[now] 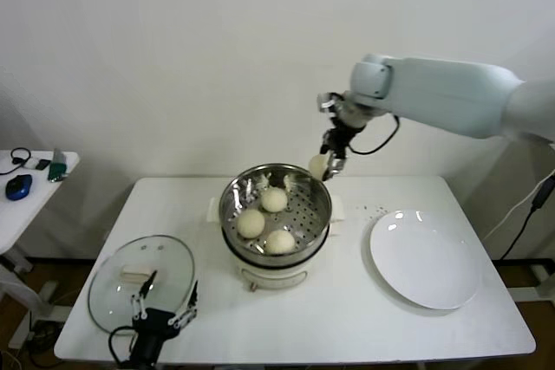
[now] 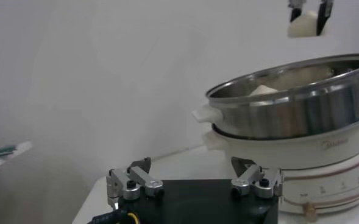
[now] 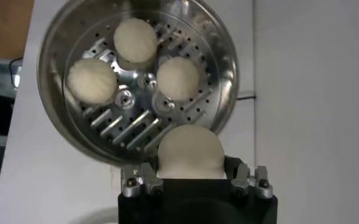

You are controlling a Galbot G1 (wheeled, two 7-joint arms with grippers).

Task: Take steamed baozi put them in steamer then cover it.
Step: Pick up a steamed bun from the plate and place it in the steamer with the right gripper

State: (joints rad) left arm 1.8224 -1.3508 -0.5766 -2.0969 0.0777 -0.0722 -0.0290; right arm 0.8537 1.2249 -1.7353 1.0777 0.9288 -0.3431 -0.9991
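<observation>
Baozi (image 1: 317, 165) number four is hanging at frame centre, pinched in the right gripper (image 1: 328, 165) above the steamer's (image 1: 276, 253) far rim — three buns (image 1: 263, 218) sitting inside; left gripper (image 1: 163, 302) is idling open, lower left.

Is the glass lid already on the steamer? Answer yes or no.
No, the glass lid lies flat on the table beside the steamer, whose top stands open with baozi showing inside.
</observation>
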